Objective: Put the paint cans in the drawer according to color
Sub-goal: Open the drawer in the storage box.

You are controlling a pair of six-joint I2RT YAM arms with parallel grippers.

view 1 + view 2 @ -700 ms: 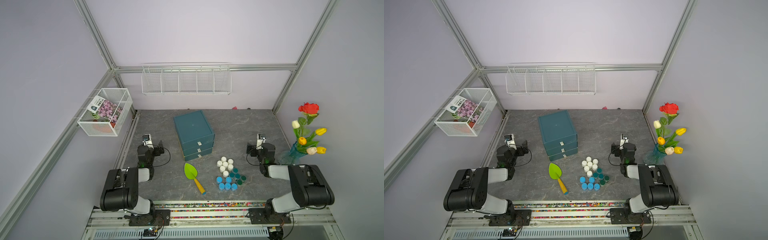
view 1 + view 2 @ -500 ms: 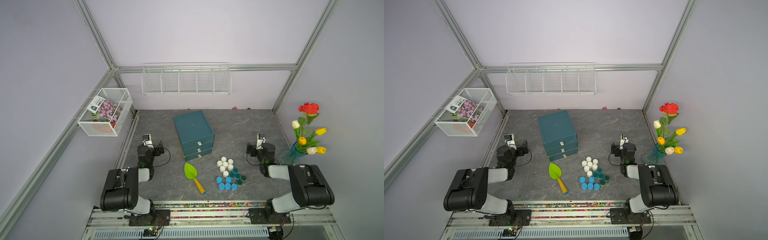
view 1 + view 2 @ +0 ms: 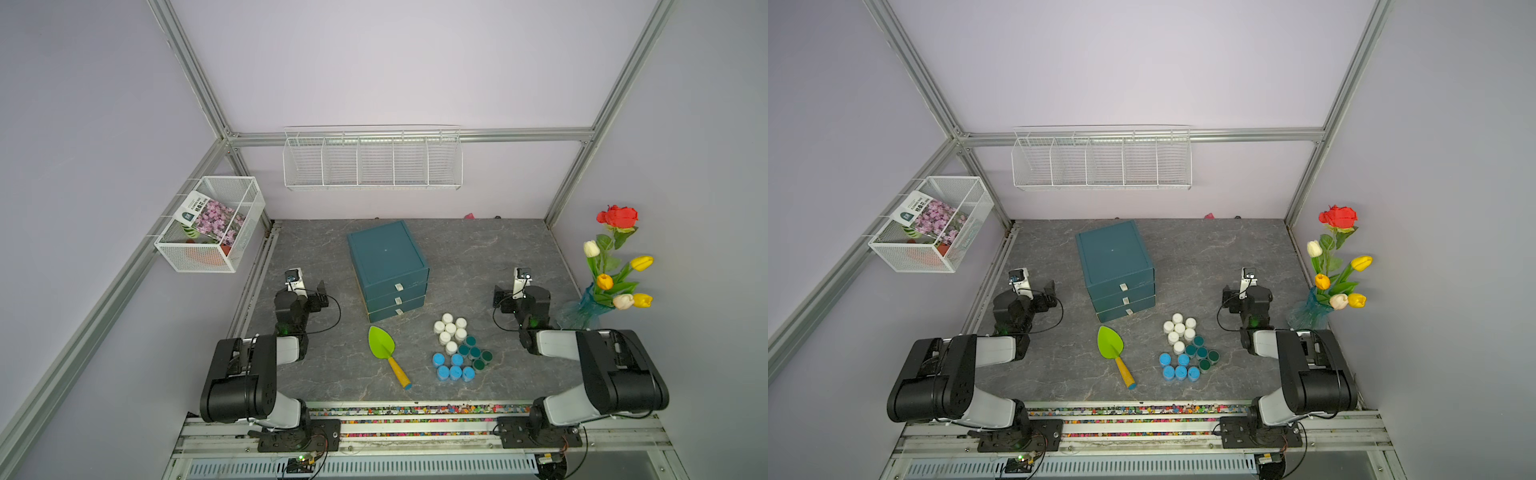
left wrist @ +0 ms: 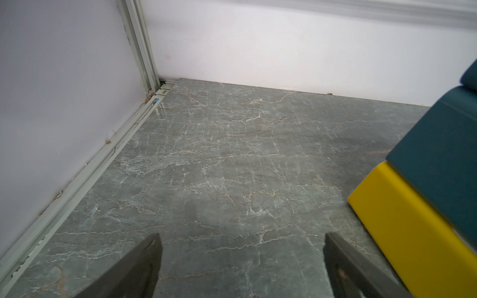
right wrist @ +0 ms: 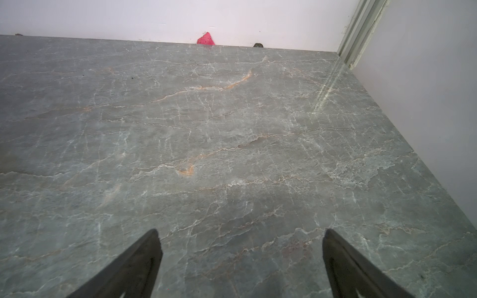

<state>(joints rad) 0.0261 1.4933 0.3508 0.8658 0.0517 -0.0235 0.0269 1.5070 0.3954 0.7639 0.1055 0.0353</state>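
Teal drawer unit [image 3: 386, 257], centre of table [image 3: 478, 257]: three drawers, all closed. Paint cans [image 3: 451, 347] (white, dark teal, light blue): clustered on the table just near-right of it. Left gripper [image 4: 240, 245], right gripper [image 5: 240, 242]: arms folded low at either side, jaws spread wide, empty.

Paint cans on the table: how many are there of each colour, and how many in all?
White paint cans: 7
Dark teal paint cans: 5
Light blue paint cans: 5
Total: 17
They are tiny and tightly packed, so a count may be off by one.
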